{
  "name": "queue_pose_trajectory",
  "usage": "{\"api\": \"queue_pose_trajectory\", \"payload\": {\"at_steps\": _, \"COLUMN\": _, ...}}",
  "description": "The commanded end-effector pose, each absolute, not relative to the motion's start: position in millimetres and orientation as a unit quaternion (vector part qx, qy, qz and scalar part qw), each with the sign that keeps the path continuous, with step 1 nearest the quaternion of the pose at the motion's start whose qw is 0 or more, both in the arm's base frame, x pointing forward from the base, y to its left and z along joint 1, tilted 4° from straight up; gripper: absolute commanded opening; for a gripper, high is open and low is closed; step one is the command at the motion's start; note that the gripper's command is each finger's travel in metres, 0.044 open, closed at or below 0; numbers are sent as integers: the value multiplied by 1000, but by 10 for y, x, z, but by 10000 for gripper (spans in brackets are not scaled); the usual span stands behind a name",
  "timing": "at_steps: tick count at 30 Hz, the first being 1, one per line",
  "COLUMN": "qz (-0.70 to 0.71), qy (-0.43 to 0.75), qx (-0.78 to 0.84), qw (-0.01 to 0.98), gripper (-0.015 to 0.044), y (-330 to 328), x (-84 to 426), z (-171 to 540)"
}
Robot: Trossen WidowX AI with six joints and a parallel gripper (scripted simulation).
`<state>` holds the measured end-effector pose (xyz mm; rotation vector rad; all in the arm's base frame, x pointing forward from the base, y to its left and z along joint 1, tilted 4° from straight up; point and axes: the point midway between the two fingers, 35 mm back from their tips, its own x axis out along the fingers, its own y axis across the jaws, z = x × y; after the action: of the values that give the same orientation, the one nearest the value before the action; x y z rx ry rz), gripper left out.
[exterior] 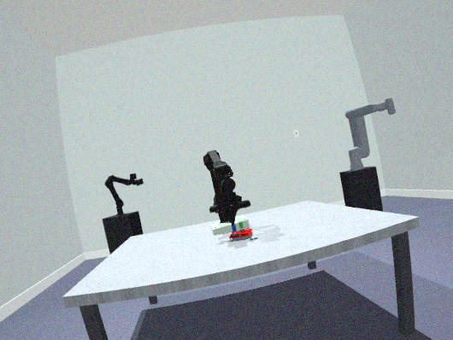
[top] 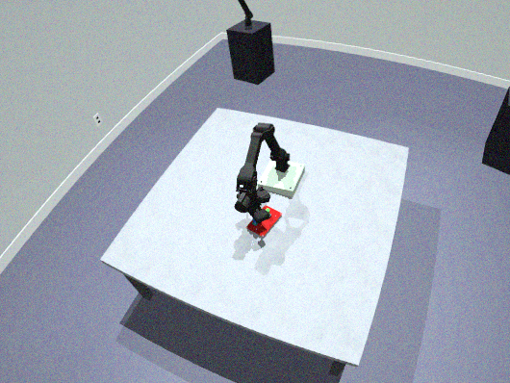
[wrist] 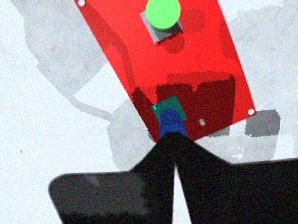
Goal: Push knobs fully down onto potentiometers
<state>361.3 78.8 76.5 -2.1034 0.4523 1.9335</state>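
The red circuit board (top: 274, 217) (exterior: 244, 232) (wrist: 210, 55) stands on short legs. The green knob (top: 267, 210) (exterior: 241, 225) (wrist: 163, 12) is over a grey potentiometer (wrist: 159, 36) towards the top of the wrist view. The blue knob (top: 255, 222) (exterior: 233, 228) (wrist: 171, 123) is over a teal potentiometer (wrist: 170, 103) near one end of the board. My gripper (exterior: 233, 221) (wrist: 172, 138) is shut with nothing between its fingers. Its tips are right over the blue knob's top and hide part of it; whether they touch, and how far down either knob sits, I cannot tell.
The arm's base stands on a pale green and white block (top: 291, 189) (exterior: 220, 230) behind the board. The green knob stands up away from the closed fingers. The table (top: 332, 231) (exterior: 171, 260) carries the arm's shadows around the board.
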Motion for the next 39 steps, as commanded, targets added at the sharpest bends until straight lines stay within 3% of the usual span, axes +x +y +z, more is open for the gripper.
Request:
{"api": "queue_pose_trajectory", "payload": {"at_steps": 1, "qz": 666, "qy": 154, "qx": -720, "qw": 123, "gripper": 0, "y": 790, "x": 3622, "z": 707}}
{"api": "queue_pose_trajectory", "payload": {"at_steps": 39, "qz": 666, "qy": 154, "qx": -720, "qw": 123, "gripper": 0, "y": 793, "x": 3621, "z": 744}}
